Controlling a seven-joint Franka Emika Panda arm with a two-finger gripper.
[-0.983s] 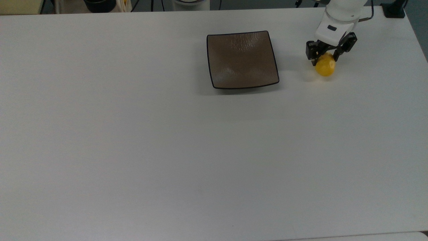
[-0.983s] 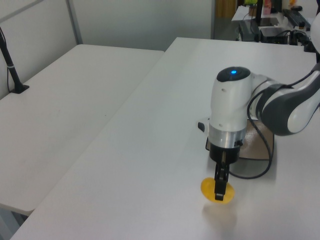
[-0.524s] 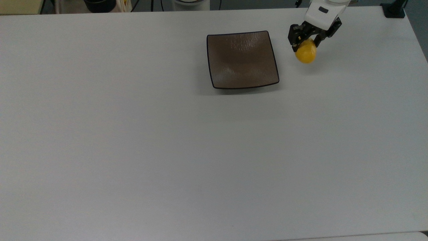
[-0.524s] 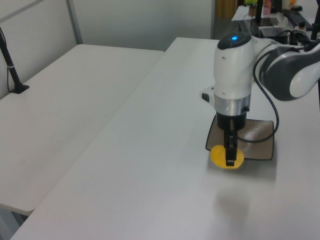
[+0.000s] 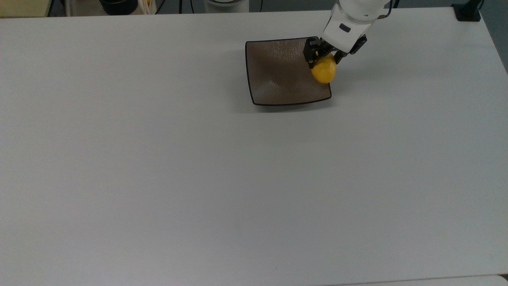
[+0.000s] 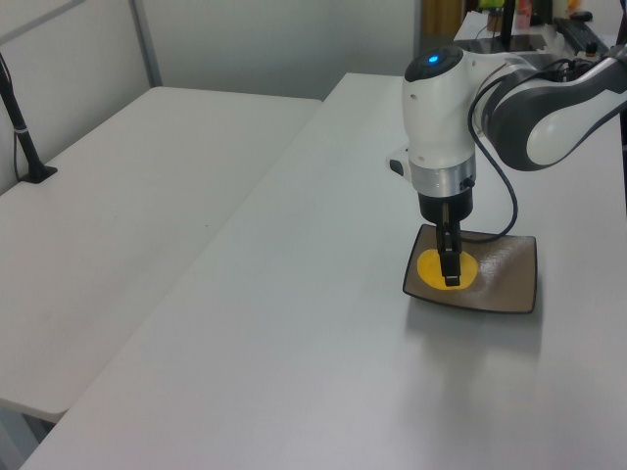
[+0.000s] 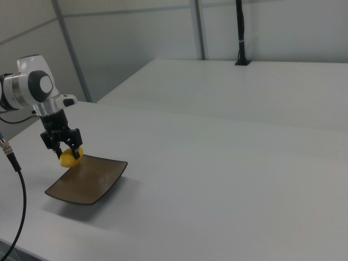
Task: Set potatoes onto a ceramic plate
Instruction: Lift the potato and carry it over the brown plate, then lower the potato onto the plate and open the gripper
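Fingers (image 5: pixel 310 53) black, clamped on either side of the potato (image 5: pixel 324 71), narrow gap filled by it. Gripper (image 5: pixel 324 59) grasping from above, pointing down; potato held between the fingertips, bright yellow, egg-shaped.

Versus one second ago: then well to the top view's right of the plate (image 5: pixel 278 75), low by the table (image 5: pixel 198 178); half a second ago lifted and near the plate's right edge; now carried leftward in the top view, over the plate's right edge. Grip unchanged throughout. Plate not shifted.

In the left view, potato (image 6: pixel 447 267) seen against the left part of the plate (image 6: pixel 505 284), one finger (image 6: pixel 449 257) crossing its front. In the right view, potato (image 7: pixel 69 157) just above the plate's far left corner (image 7: pixel 89 182), gripper (image 7: pixel 64 149) straddling it; contact with the glaze: cannot tell, though a small gap seems to show.

Plate square, brown-grey, dark rim, corners slightly upturned, sitting in the far right part of the table in the top view. White wrist (image 5: pixel 344 28) above the gripper; arm (image 6: pixel 549 108) grey and white, reaching in from the left view's right. Dark cable (image 7: pixel 13 179) hanging at the right view's left edge. Table white, bare around the plate.
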